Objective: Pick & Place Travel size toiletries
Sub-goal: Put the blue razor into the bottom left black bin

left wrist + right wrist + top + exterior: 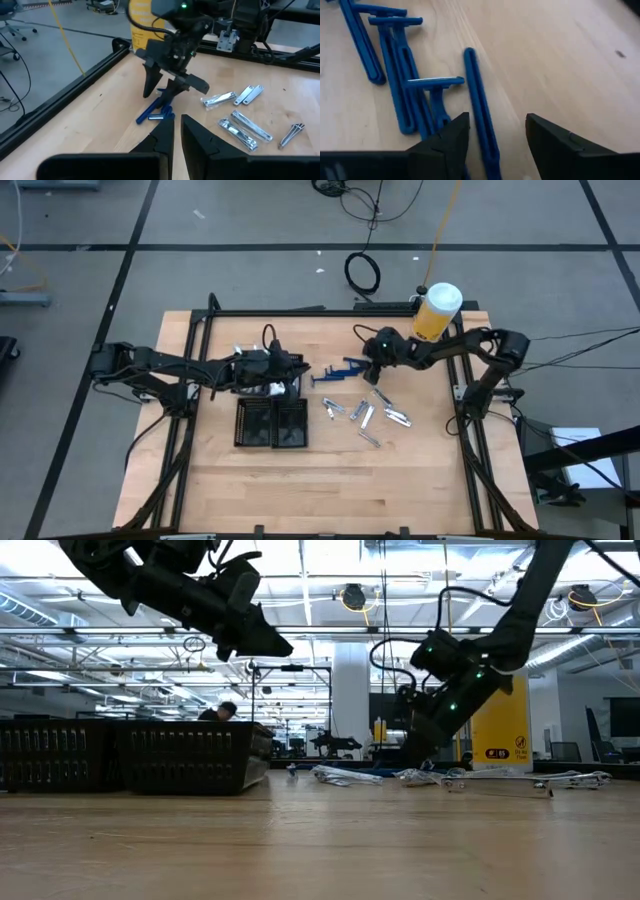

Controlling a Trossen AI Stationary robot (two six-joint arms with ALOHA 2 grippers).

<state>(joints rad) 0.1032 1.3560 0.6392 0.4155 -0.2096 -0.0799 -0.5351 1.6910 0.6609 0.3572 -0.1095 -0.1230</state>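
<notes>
Right fingers (497, 137) parted, down at the counter (560, 55), straddling one blue razor (479, 100); handle running lengthwise between the two tips, head end toward the wrist. Nothing gripped yet, gap visible on both sides of the handle. Long axis roughly in line with the finger gap, so closing should pinch across the thin handle — judged a fair grasp line, though the neighbouring razor pile (395, 65) lies just beside one tip and could get nudged. In the high view, right gripper (375, 360) at the blue cluster (340, 372) near counter centre, arm reaching in from the yellow jar (436, 312) corner, wrist pitched moderately down. Silvery nail clippers scattered nearby, apart from the razors. Left gripper (285, 372) parked over the far edge of the tray (272, 423), fingers (200, 142) nearly shut, nothing seen held. Right arm clearly the nearer to the razors.
</notes>
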